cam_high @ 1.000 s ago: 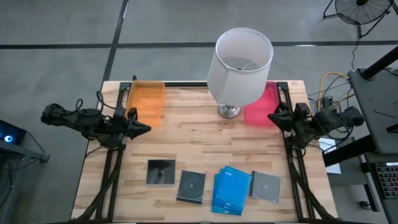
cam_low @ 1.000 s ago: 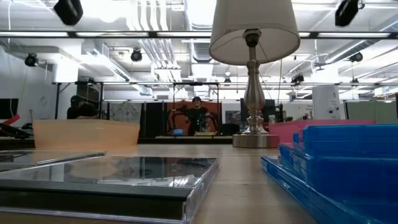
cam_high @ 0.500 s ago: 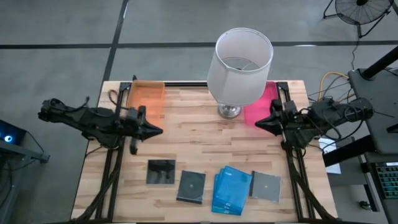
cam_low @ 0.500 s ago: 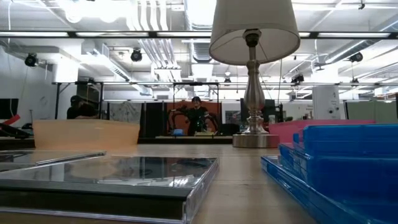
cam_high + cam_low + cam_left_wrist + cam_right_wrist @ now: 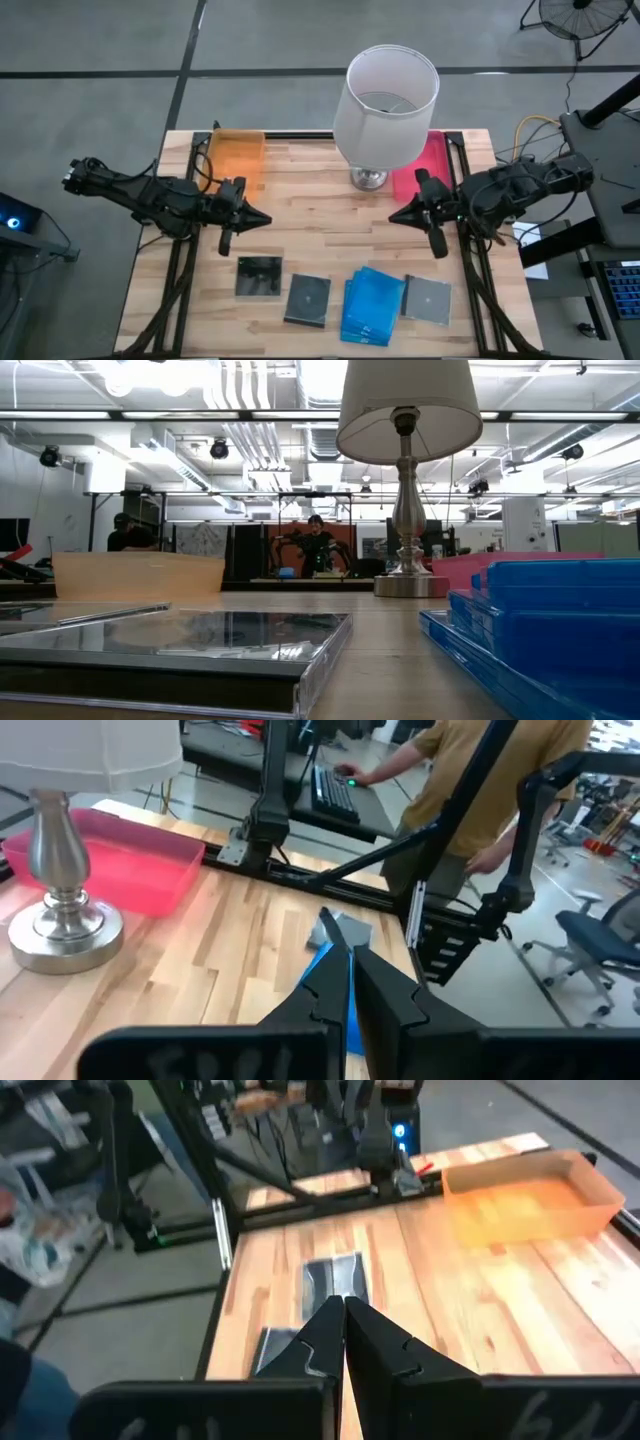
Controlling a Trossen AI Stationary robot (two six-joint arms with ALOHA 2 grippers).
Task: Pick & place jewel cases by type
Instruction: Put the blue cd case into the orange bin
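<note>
Three dark jewel cases [image 5: 259,276] [image 5: 307,300] [image 5: 428,300] and a stack of blue ones [image 5: 372,306] lie flat in a row near the table's near edge. In the low view, a dark case [image 5: 190,640] and the blue cases [image 5: 540,630] fill the foreground. My left gripper [image 5: 265,219] hovers shut above the table's left half and points toward the middle. My right gripper [image 5: 393,218] mirrors it from the right, also shut. The wrist views show each pair of fingers closed on nothing [image 5: 337,923] [image 5: 343,1302].
A lamp [image 5: 390,100] with a white shade stands at the far middle on a metal base [image 5: 368,180]. An orange tray [image 5: 235,165] sits far left and a pink tray [image 5: 420,170] far right. Bare wood lies between the grippers. A person stands beyond the table's right side [image 5: 470,780].
Both grippers have risen and swung in from the table's side edges toward its middle, the right one farther. The right gripper has also turned noticeably. Both stayed shut. The cases have not moved.
</note>
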